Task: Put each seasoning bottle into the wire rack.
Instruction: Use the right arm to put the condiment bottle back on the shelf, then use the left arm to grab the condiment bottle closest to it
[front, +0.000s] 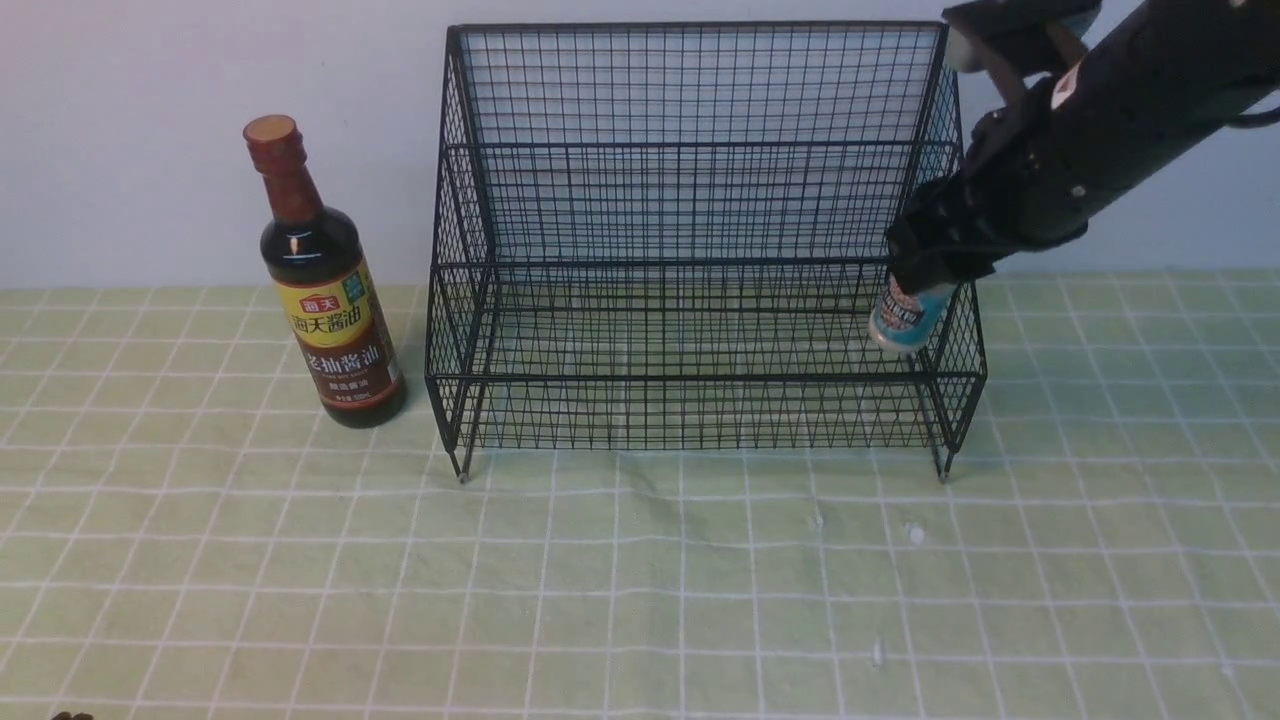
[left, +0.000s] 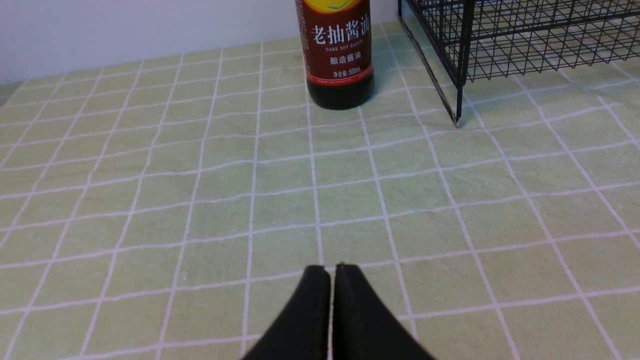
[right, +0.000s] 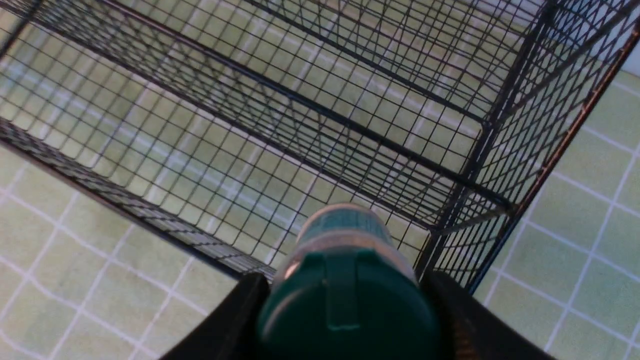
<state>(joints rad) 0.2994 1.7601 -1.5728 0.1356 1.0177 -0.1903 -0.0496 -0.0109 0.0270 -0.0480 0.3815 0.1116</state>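
Right gripper (front: 940, 265) pinches the small shaker (front: 908, 318) by its green cap, body hanging tilted below the grip over the wire rack (front: 700, 385) lower tier; judged light, rigid, slick, prone to pivot; left gripper (left: 332, 274) pressed together, empty.

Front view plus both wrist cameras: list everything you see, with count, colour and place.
wire rack: one, black, mid-cloth, before the wall.
soy-sauce bottle: one, dark, red-brown cap, yellow-and-red label, upright left of the wire rack.
shaker: one, clear, dark green cap, blue label, tilted inside the wire rack's right end.
tablecloth: one, pale green with white grid, under everything.
wall: one, whitish, behind.
left pincer: one, black, shut, empty, over the tablecloth.
right pincer: one, black, gripping the shaker.
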